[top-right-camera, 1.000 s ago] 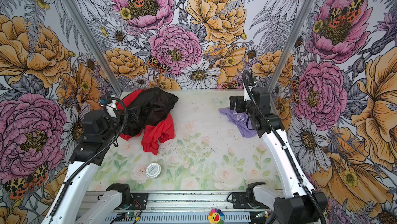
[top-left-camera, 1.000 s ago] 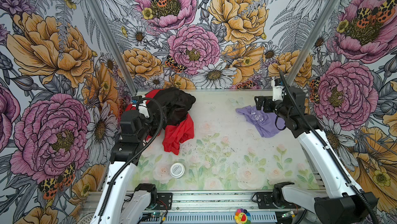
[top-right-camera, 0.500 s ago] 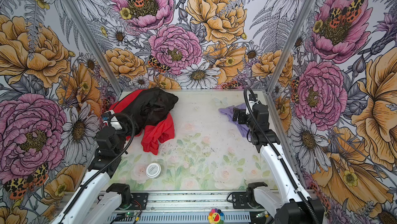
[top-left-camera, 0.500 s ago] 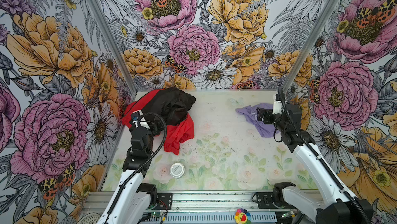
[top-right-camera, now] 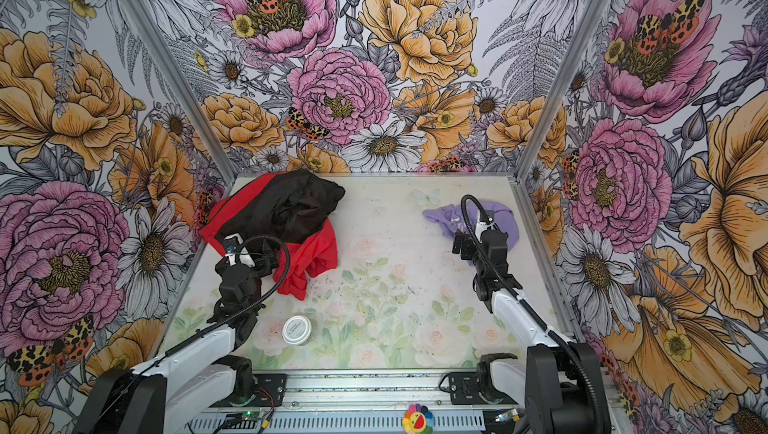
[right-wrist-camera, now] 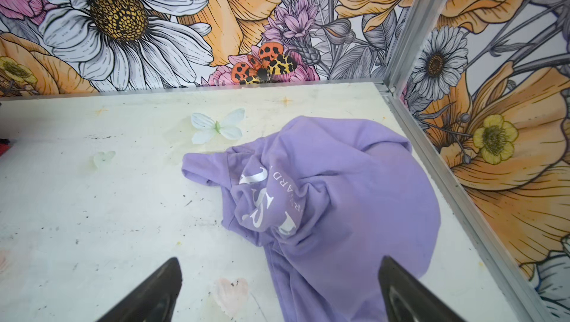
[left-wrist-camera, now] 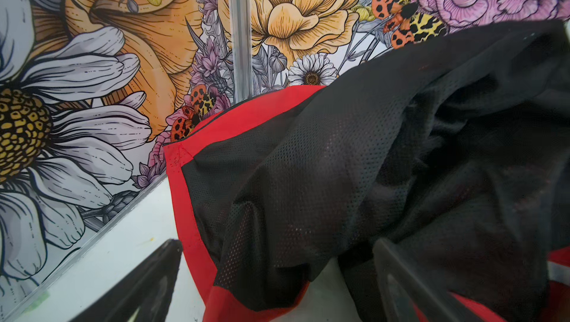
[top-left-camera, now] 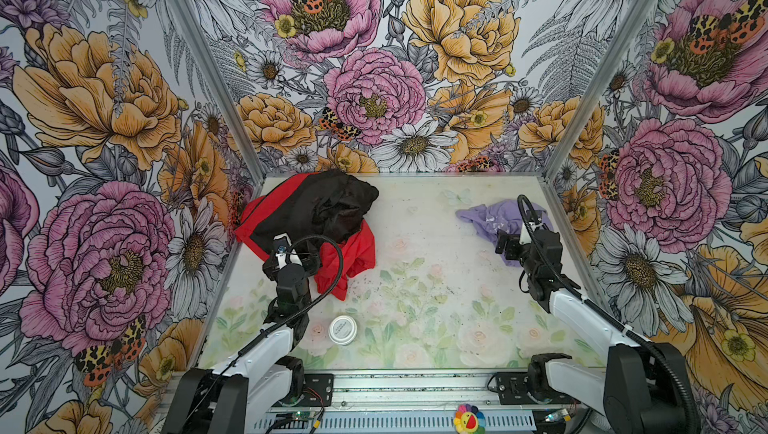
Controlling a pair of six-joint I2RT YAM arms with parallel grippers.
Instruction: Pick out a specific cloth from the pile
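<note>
At two o'clock on the tabletop (top-left-camera: 436,269), the cloth (top-left-camera: 482,219) lies well apart from the pile (top-left-camera: 316,211) at ten o'clock. Both pairs of jaws stand wide and empty. A low sweep by the right jaws, close over its near edge, could likely snag and drag it.

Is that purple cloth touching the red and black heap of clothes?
Apart. In both top views a wide stretch of bare table separates the purple cloth from the heap.
</note>
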